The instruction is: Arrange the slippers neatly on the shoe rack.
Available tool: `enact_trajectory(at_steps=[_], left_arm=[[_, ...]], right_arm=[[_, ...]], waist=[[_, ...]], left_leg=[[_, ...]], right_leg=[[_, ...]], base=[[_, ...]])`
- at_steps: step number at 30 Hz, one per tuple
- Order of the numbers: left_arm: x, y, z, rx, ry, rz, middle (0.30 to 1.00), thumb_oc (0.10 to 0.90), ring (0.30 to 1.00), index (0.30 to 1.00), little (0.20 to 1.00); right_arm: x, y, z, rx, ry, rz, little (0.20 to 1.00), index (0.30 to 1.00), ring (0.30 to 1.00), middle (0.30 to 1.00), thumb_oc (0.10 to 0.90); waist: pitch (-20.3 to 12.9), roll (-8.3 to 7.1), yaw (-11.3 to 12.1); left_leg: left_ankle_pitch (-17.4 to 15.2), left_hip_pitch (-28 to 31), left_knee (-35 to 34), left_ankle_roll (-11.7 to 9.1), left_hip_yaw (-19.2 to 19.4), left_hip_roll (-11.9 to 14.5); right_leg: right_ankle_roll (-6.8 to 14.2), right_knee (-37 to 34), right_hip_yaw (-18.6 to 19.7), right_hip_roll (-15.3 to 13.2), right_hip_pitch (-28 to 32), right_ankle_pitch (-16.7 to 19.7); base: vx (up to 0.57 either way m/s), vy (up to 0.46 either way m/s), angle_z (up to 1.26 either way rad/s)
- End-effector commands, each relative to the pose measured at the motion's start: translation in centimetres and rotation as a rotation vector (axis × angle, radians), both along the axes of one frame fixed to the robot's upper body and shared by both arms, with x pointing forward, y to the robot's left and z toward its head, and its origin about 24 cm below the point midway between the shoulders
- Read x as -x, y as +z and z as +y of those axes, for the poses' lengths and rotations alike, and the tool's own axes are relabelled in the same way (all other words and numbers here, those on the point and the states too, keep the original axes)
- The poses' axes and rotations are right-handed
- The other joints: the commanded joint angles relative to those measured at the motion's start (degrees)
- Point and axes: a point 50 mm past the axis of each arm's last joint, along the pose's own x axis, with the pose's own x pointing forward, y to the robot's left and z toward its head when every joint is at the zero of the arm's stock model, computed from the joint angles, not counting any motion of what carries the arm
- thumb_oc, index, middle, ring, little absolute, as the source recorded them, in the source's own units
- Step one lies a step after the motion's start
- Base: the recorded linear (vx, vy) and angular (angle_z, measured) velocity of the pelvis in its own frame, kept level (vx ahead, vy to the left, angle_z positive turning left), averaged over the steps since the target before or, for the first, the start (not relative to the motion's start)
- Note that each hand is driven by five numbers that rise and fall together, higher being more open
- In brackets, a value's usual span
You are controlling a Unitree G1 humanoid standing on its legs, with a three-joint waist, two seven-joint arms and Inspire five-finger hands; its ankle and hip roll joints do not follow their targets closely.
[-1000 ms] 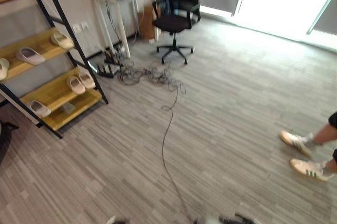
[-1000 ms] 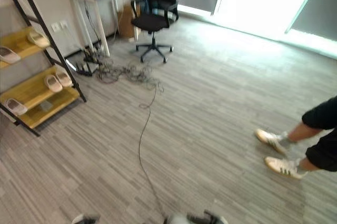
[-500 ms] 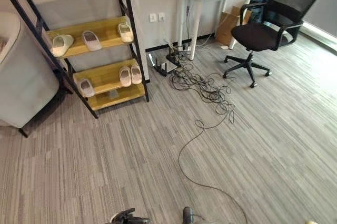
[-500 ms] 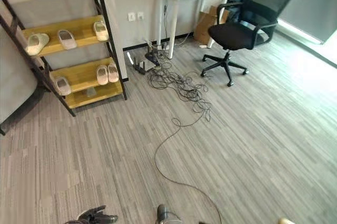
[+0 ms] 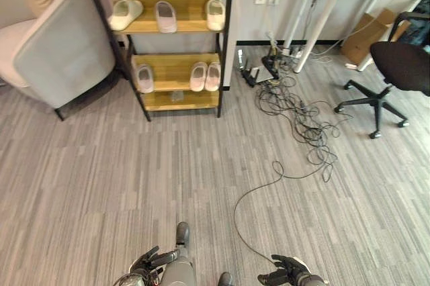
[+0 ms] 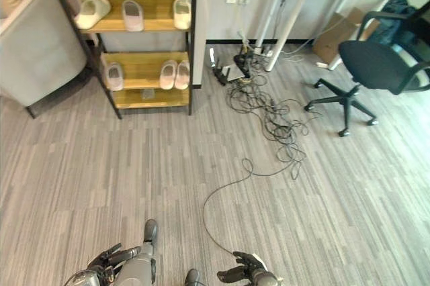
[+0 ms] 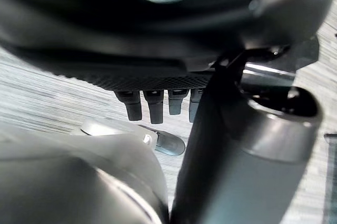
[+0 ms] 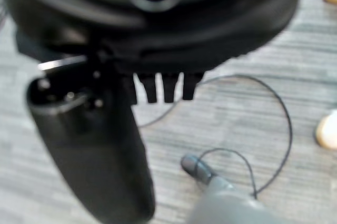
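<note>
The left hand [image 5: 149, 261] was dark, with black segmented fingers [image 7: 150, 105] under a rounded black housing and a silver-grey forearm. The right hand [image 6: 243, 269] was likewise dark, its short fingers [image 8: 167, 88] ranged beside a thick black thumb.

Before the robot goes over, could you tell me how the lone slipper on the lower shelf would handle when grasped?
The lone slipper looks thick-soled and moulded, so probably light and slightly squashy. It lies flat on the lower shelf, so it is unlikely to roll.
</note>
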Motion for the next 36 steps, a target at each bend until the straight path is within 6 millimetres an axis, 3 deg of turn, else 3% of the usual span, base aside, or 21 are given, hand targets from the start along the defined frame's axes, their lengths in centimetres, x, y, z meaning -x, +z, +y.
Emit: enact_trajectory(at_steps=[1,3,4,5,7,9,10,12,15,17,21,24,26,28,29,30,31,33,35,36], left_arm=[[1.3,-0.4,-0.1,-0.036,-0.07,0.064,0.9,0.8,0.9,0.9,0.9],[1.5,-0.4,0.1,-0.046,-0.081,0.076,0.9,0.8,0.9,0.9,0.9],[1.5,-0.3,0.6,-0.059,-0.096,0.083,0.9,0.8,0.9,0.9,0.9],[1.5,-0.2,0.9,-0.069,-0.109,0.084,0.9,0.8,0.9,0.9,0.9],[1.2,0.1,1.6,-0.101,-0.14,0.084,0.9,0.8,0.9,0.9,0.9],[1.0,0.3,2.3,-0.124,-0.151,0.082,0.9,0.8,0.9,0.9,0.9],[0.9,0.4,2.7,-0.138,-0.162,0.082,0.9,0.8,0.9,0.9,0.9],[0.2,0.6,2.4,-0.152,-0.188,0.069,0.9,0.8,0.9,0.9,0.9],[-0.1,0.6,2.0,-0.149,-0.195,0.059,0.9,0.8,0.9,0.9,0.9],[-0.4,0.5,1.3,-0.135,-0.212,0.045,0.9,0.8,0.9,0.9,0.9],[0.1,0.2,1.0,-0.113,-0.226,0.062,0.9,0.8,0.9,0.9,0.9],[1.5,-0.1,1.4,-0.116,-0.22,0.118,0.9,0.8,0.9,0.9,0.9],[3.5,-0.4,1.9,-0.107,-0.195,0.177,0.9,0.8,0.9,0.9,0.9],[4.1,-0.5,2.0,-0.101,-0.181,0.192,0.9,0.8,0.9,0.9,0.9],[4.5,-0.5,2.0,-0.093,-0.15,0.194,0.9,0.8,0.9,0.9,0.9],[4.5,-0.5,2.0,-0.094,-0.15,0.194,0.9,0.8,0.9,0.9,0.9],[4.3,-0.5,2.0,-0.088,-0.14,0.186,0.9,0.8,0.9,0.9,0.9],[3.8,-0.4,2.1,-0.09,-0.109,0.168,0.9,0.8,0.9,0.9,0.9],[3.3,-0.3,2.1,-0.096,-0.098,0.149,0.9,0.8,0.9,0.9,0.9],[3.2,-0.3,2.0,-0.094,-0.094,0.144,0.9,0.8,0.9,0.9,0.9]], right_arm=[[5.0,-0.8,-1.3,0.047,0.056,0.158,0.9,0.9,0.9,0.9,0.8],[5.4,-0.9,-1.2,0.035,0.046,0.174,0.9,0.9,0.9,0.9,0.8],[5.6,-0.9,-1.2,0.021,0.038,0.186,0.9,0.9,0.9,0.9,0.8],[5.6,-0.9,-1.3,0.025,0.035,0.189,0.9,0.9,0.9,0.9,0.8],[5.7,-0.9,-1.3,0.022,0.022,0.187,0.9,0.9,0.9,0.9,0.8],[6.1,-1.0,-1.1,0.007,0.004,0.191,0.9,0.9,0.9,0.9,0.8],[6.8,-1.1,-0.9,-0.001,-0.001,0.207,0.9,0.9,0.9,0.9,0.8],[7.1,-1.2,-0.7,0.002,-0.001,0.216,0.9,0.9,0.9,0.9,0.8],[7.0,-1.2,-0.8,0.008,0.005,0.217,0.9,0.9,0.9,0.9,0.8],[6.8,-1.1,-1.0,0.037,0.044,0.214,0.9,0.9,0.9,0.9,0.8],[6.1,-0.9,-1.3,0.049,0.047,0.182,0.9,0.9,0.9,0.9,0.8],[5.3,-0.6,-1.7,0.057,0.043,0.142,0.9,0.9,0.9,0.9,0.8],[5.8,-0.5,-2.3,0.063,0.021,0.147,0.9,0.9,0.9,0.9,0.8],[6.2,-0.5,-2.5,0.064,0.019,0.157,0.9,0.9,0.9,0.9,0.8],[6.2,-0.4,-2.9,0.072,0.021,0.16,0.9,0.9,0.9,0.9,0.8],[6.2,-0.4,-2.9,0.071,0.021,0.16,0.9,0.9,0.9,0.9,0.8],[6.1,-0.4,-3.0,0.076,0.024,0.158,0.9,0.9,0.9,0.9,0.8],[5.2,-0.2,-3.1,0.089,0.046,0.141,0.9,0.9,0.9,0.9,0.8],[4.7,-0.2,-2.9,0.09,0.07,0.131,0.9,0.9,0.9,0.9,0.8],[4.3,-0.1,-2.8,0.088,0.075,0.117,0.9,0.9,0.9,0.9,0.8]], waist=[[-2.0,-0.96,-1.0],[-2.2,-1.32,-1.2],[-1.7,-1.75,-1.9],[-1.4,-1.79,-2.3],[-1.3,-1.25,-2.9],[-0.9,-0.42,-4.2],[-0.4,0.06,-5.5],[0.4,0.12,-7.5],[1.0,0.16,-8.4],[0.9,-0.15,-9.6],[0.5,-0.02,-10.6],[-0.2,0.39,-11.7],[-2.5,0.34,-12.4],[-3.3,0.62,-12.4],[-3.4,1.29,-12.3],[-3.5,1.08,-12.4],[-3.2,0.51,-12.2],[-1.3,-0.5,-10.2],[-0.5,-2.23,-9.0],[-0.4,-2.5,-8.4]], left_leg=[[0.2,-3.1,6.7,3.4,0.3,-2.3],[-1.0,-2.7,7.5,4.1,0.5,-3.3],[-3.2,-1.4,8.9,5.6,1.2,-5.2],[-4.6,-0.5,9.5,6.5,1.4,-6.0],[-6.5,2.1,9.5,7.7,1.6,-7.1],[-7.9,5.2,9.0,8.4,0.6,-8.0],[-9.0,8.1,8.1,8.6,-0.9,-8.9],[-10.7,11.7,7.5,8.8,-3.1,-11.1],[-11.9,13.4,7.5,8.7,-4.2,-12.0],[-13.9,16.1,7.4,8.8,-5.9,-14.0],[-15.5,19.6,7.2,8.4,-7.8,-14.1],[-16.8,23.7,6.3,7.7,-9.2,-13.3],[-17.6,27.1,6.2,6.7,-10.3,-12.8],[-17.0,27.6,7.2,5.7,-10.3,-12.1],[-12.4,24.5,16.8,2.5,-8.5,-10.3],[-12.2,24.4,16.7,2.5,-8.6,-10.5],[-8.7,20.2,25.9,1.1,-7.9,-9.9],[-3.6,12.4,42.1,0.8,-7.2,-8.8],[-4.8,7.0,49.0,2.2,-5.1,-7.7],[-5.3,4.9,48.6,2.8,-3.4,-6.2]], right_leg=[[6.6,11.9,1.9,-8.7,-3.4,-3.6],[7.2,13.8,2.2,-9.5,-4.0,-2.7],[8.1,20.1,3.3,-11.4,-6.7,3.5],[8.0,23.1,3.5,-12.2,-7.9,5.5],[7.5,27.1,3.0,-12.3,-10.6,7.7],[6.4,29.0,3.6,-10.0,-14.0,6.1],[5.7,26.9,3.4,-7.8,-16.4,3.8],[5.4,22.0,4.6,-5.5,-20.3,4.2],[5.7,19.0,4.7,-5.0,-20.6,4.9],[6.4,13.2,4.7,-5.2,-22.3,7.6],[7.1,8.5,2.0,-6.2,-23.6,9.7],[7.7,6.8,-1.1,-7.1,-25.4,10.8],[7.0,7.0,2.5,-6.0,-24.0,12.6],[6.5,7.5,2.6,-5.4,-23.1,12.7],[4.9,8.1,2.7,-4.0,-20.1,11.9],[4.9,8.1,2.7,-4.2,-20.3,12.0],[3.9,8.2,3.0,-4.4,-19.2,11.4],[0.8,9.0,3.8,-3.3,-16.6,9.0],[-0.2,9.3,4.6,-3.8,-14.3,7.1],[-0.3,9.3,4.8,-3.7,-13.2,6.1]], base=[[0.35,0.518,-0.67],[0.23,0.371,-0.08],[0.19,0.387,-0.03],[0.26,0.491,-0.07],[0.23,0.337,0.16],[0.32,0.289,0.23],[0.42,0.212,-0.13],[0.46,0.151,0.28],[0.27,0.053,0.84],[0.4,0.029,0.56],[0.34,-0.05,0.49],[0.41,-0.119,0.27],[0.48,-0.148,0.35],[0.36,-0.158,0.32],[0.31,-0.171,0.17],[0.22,-0.181,0.04],[0.08,-0.153,-0.06],[0.15,-0.217,-0.12],[0.21,-0.151,-0.42],[0.25,-0.04,-0.27]])
